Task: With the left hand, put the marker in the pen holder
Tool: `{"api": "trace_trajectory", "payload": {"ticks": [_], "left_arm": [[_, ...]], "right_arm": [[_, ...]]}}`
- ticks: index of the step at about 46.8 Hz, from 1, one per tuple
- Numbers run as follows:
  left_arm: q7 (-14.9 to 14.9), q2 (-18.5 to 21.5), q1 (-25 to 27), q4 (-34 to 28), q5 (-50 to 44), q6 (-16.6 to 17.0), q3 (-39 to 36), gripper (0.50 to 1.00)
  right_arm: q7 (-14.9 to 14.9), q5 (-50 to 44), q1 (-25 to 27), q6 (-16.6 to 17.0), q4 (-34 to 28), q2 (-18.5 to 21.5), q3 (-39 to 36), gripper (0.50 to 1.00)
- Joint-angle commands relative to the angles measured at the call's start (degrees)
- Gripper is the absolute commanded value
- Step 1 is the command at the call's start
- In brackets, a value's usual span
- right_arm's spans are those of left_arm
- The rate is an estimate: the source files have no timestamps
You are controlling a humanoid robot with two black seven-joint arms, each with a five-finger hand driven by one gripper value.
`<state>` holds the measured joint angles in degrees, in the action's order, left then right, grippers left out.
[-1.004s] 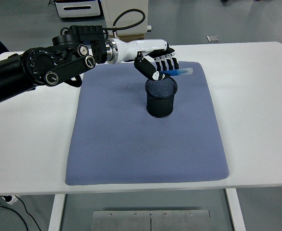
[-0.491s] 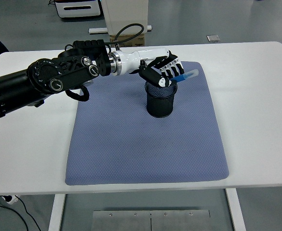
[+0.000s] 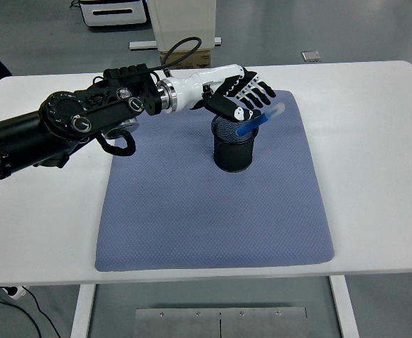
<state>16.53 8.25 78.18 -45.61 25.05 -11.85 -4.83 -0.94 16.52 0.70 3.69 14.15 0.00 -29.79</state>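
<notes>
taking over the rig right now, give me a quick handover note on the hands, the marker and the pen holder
Left robot hand: above the pen holder's far rim, fingers spread, no longer gripping the marker.
Right robot hand: not in view.
Marker: blue, tilted, lower end inside the pen holder, upper end leaning out over the right side of the rim.
Pen holder: black mesh, upright on the blue-grey mat.
Done: marker carried over and released into the holder.
Left: check that the marker settles and does not tip out, then pull the left arm back clear of the holder.
</notes>
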Motion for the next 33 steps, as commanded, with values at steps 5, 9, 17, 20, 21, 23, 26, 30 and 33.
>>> {"api": "trace_trajectory", "payload": {"ticks": [5, 9, 17, 20, 21, 23, 26, 30, 33], "left_arm": [[0.0, 0.2, 0.0, 0.0, -0.3, 0.0, 0.4, 0.889], [0.0, 0.4, 0.0, 0.1, -1.3, 0.0, 1.2, 0.924], [0.0, 3.1, -0.1, 0.3, -5.7, 0.3, 2.4, 1.0], [0.0, 3.6, -0.4, 0.7, -7.6, 1.5, 2.8, 1.0], [0.0, 3.9, -0.7, 0.8, -8.1, 2.1, 2.9, 1.0], [0.0, 4.1, -1.4, 1.1, -9.2, 3.0, 2.9, 1.0], [0.1, 5.2, -2.0, 1.2, -10.3, 3.5, 2.9, 1.0], [0.1, 6.2, -3.4, 1.2, -11.2, 3.6, 3.1, 1.0], [0.0, 6.5, -4.3, 1.5, -12.0, 4.0, 3.9, 1.0]], "right_arm": [[0.1, 0.0, 0.0, 0.0, 0.0, 0.0, 0.0, 1.0], [0.0, 0.0, 0.0, 0.0, 0.0, 0.0, 0.0, 1.0], [0.0, 0.0, 0.0, 0.0, 0.0, 0.0, 0.0, 1.0], [0.0, 0.0, 0.0, 0.0, 0.0, 0.0, 0.0, 1.0], [0.1, 0.0, 0.0, 0.0, 0.0, 0.0, 0.0, 1.0], [0.1, 0.0, 0.0, 0.0, 0.0, 0.0, 0.0, 1.0], [0.1, -0.1, 0.0, 0.0, 0.0, 0.0, 0.0, 1.0], [0.1, -0.1, 0.0, 0.0, 0.0, 0.0, 0.0, 1.0], [0.1, 0.0, 0.0, 0.0, 0.0, 0.0, 0.0, 1.0]]}}
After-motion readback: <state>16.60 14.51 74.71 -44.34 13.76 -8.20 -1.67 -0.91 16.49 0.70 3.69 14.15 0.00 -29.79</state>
